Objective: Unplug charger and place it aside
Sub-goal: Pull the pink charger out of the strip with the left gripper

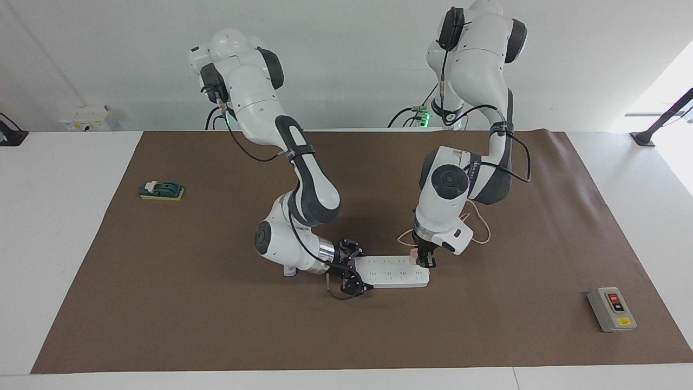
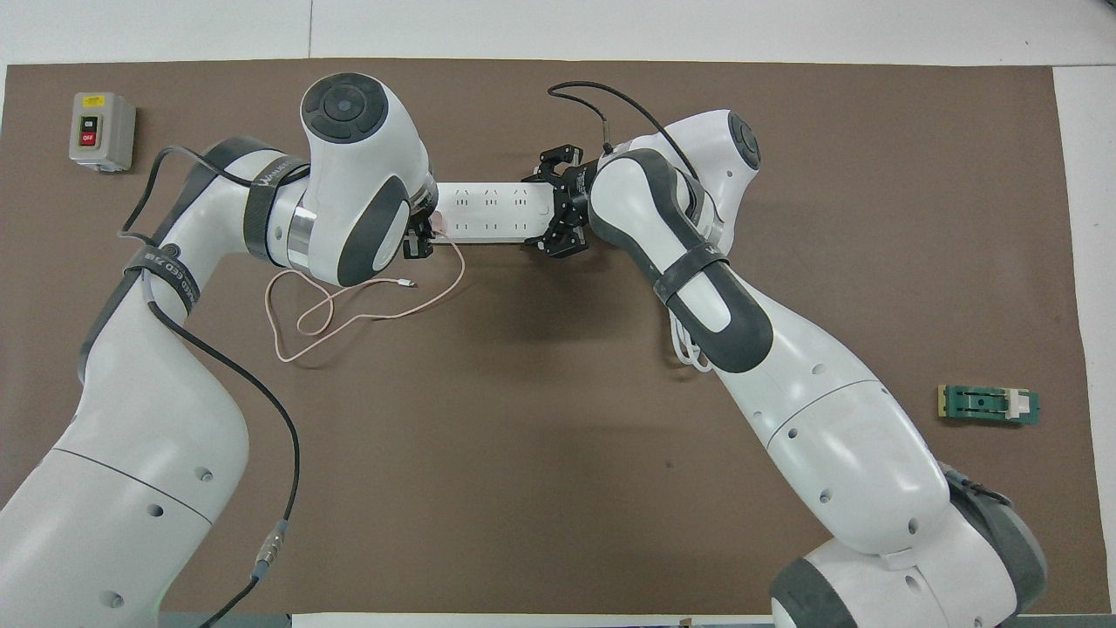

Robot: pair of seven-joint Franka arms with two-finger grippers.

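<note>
The small pink charger [image 1: 413, 254] sits plugged into the white power strip [image 1: 392, 271], at the strip's end toward the left arm. Its thin pink cable [image 1: 483, 225] loops on the mat nearer to the robots. My left gripper [image 1: 426, 261] points down on the charger, with its fingers closed around it. My right gripper [image 1: 353, 272] straddles the strip's other end and grips it across its width. In the overhead view the charger [image 2: 440, 223], cable [image 2: 349, 316], strip [image 2: 493, 214], left gripper [image 2: 422, 235] and right gripper [image 2: 558, 214] all show.
A grey switch box [image 1: 612, 309] with red and black buttons lies toward the left arm's end, farther from the robots. A green block on a yellow pad [image 1: 161, 190] lies toward the right arm's end. The strip's thick white cord [image 2: 684, 349] runs under the right arm.
</note>
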